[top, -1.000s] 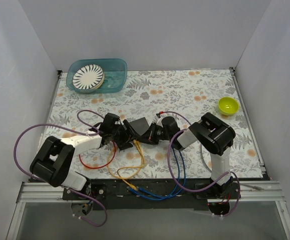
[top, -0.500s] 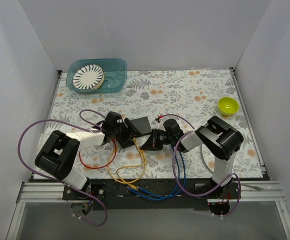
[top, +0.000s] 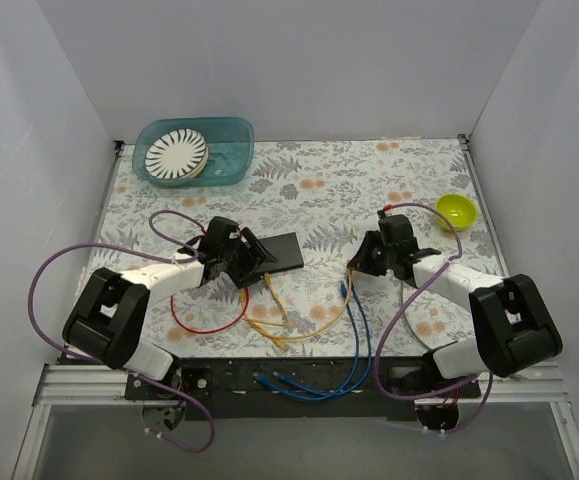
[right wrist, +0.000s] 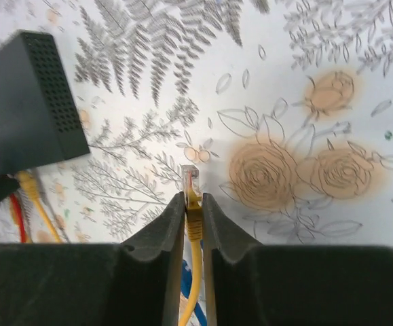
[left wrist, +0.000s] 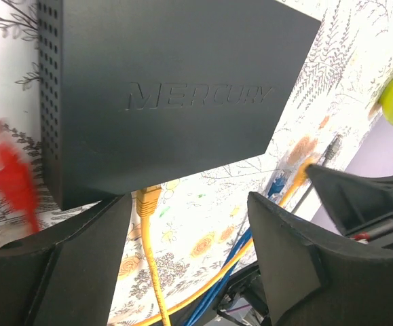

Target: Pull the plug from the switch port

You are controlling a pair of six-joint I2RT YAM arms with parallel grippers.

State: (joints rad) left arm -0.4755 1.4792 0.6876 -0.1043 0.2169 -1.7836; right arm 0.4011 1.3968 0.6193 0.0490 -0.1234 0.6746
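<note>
The matte-black switch lies on the flowered mat; the left wrist view shows its top marked MERCURY. My left gripper is open at its left, port-side end, jaws wide, one finger touching the near corner. A yellow plug sits in a port, and a blurred red cable lies beside it. My right gripper is shut on another yellow plug, whose clear tip is free in the air, well right of the switch.
Yellow, blue and red cables trail over the mat towards the near edge. A teal basin with a striped plate stands back left. A yellow-green bowl sits at the right. Purple arm cables loop by both arms.
My right gripper has moved right, away from the switch, with the yellow plug in it. The switch still lies flat. The left gripper stays at its end.
</note>
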